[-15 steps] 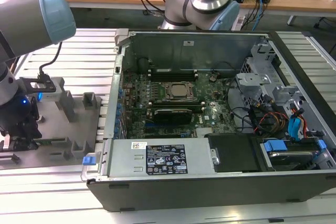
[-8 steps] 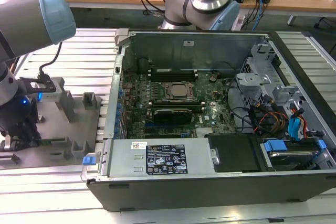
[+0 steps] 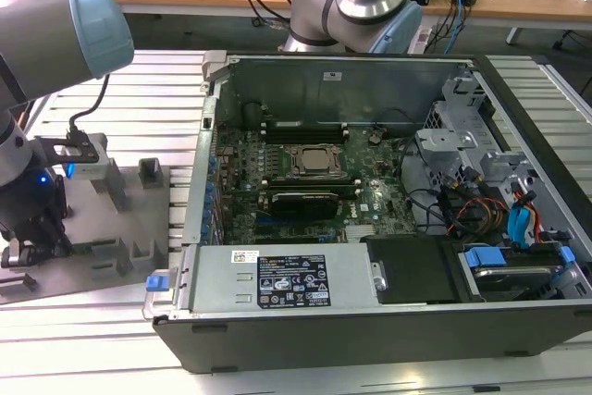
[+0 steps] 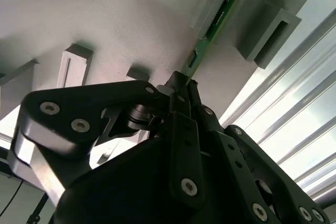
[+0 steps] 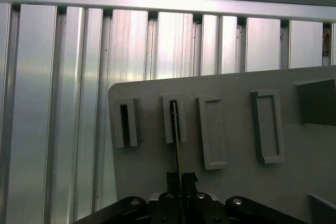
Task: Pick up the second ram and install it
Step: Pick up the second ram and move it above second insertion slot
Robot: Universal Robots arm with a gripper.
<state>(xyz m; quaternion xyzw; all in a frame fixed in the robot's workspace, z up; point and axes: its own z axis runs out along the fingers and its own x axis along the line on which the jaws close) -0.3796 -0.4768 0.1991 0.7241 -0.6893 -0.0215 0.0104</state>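
The second ram (image 4: 212,24) is a thin green stick standing on edge in a slot of the gray fixture (image 4: 131,19). The first wrist view shows the ram (image 5: 176,129) edge-on, with its far end in one upright block of the fixture (image 5: 236,182). My gripper (image 4: 181,85) is shut on the near end of the stick, one black finger on each face. The same grip appears in the first wrist view, where the gripper (image 5: 181,179) sits just above the fixture plate. In the exterior view my gripper (image 3: 37,228) hangs low over the fixture (image 3: 125,219) at the exterior view's left.
An open computer case (image 3: 370,312) lies to the exterior view's right of the fixture, with the motherboard (image 3: 370,196), silver processor (image 3: 314,159) and dark memory slots (image 3: 301,129) exposed. Ribbed aluminium table (image 5: 52,103) surrounds the fixture. Cables and a drive bay fill the case's right side.
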